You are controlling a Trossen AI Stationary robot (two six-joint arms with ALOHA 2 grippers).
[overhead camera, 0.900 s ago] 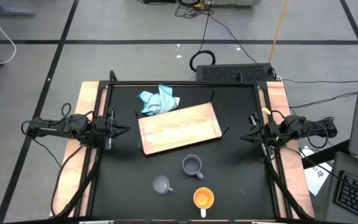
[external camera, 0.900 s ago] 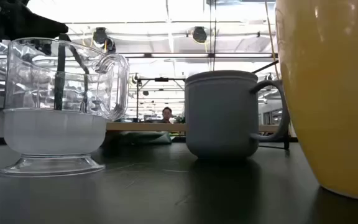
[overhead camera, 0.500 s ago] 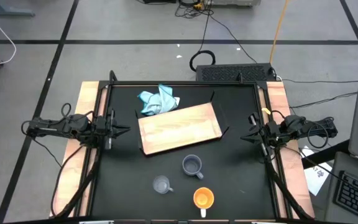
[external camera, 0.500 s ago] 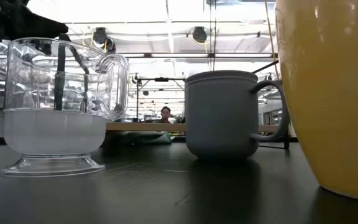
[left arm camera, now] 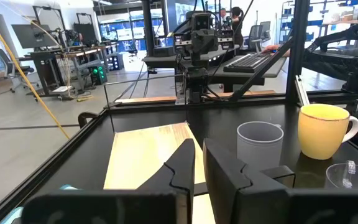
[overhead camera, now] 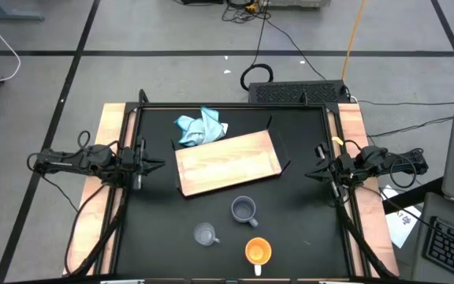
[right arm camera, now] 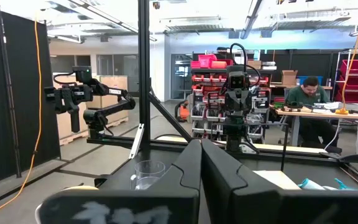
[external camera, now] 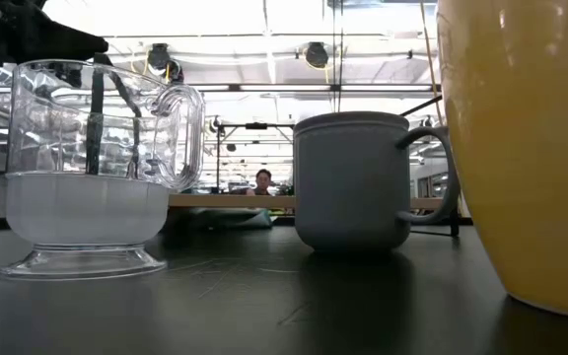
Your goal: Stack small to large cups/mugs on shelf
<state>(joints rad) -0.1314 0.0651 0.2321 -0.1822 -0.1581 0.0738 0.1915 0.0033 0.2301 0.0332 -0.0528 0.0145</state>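
Note:
The wooden shelf (overhead camera: 227,162) lies flat at the table's middle, with black brackets at its ends. Near the front edge stand three cups on their bases: the clear glass cup (overhead camera: 204,233), the grey-blue mug (overhead camera: 243,210) and the orange mug (overhead camera: 258,252). They also show in the low view: the glass cup (external camera: 97,168), the grey-blue mug (external camera: 353,182) and the orange mug (external camera: 521,148). My left gripper (overhead camera: 158,164) is shut and empty at the table's left edge. My right gripper (overhead camera: 310,173) is shut and empty at the right edge.
A crumpled light blue cloth (overhead camera: 202,128) lies at the far side, touching the shelf's far left corner. A black frame rail (overhead camera: 235,106) runs around the table. A person sits at a desk (right arm camera: 306,93) in the room beyond.

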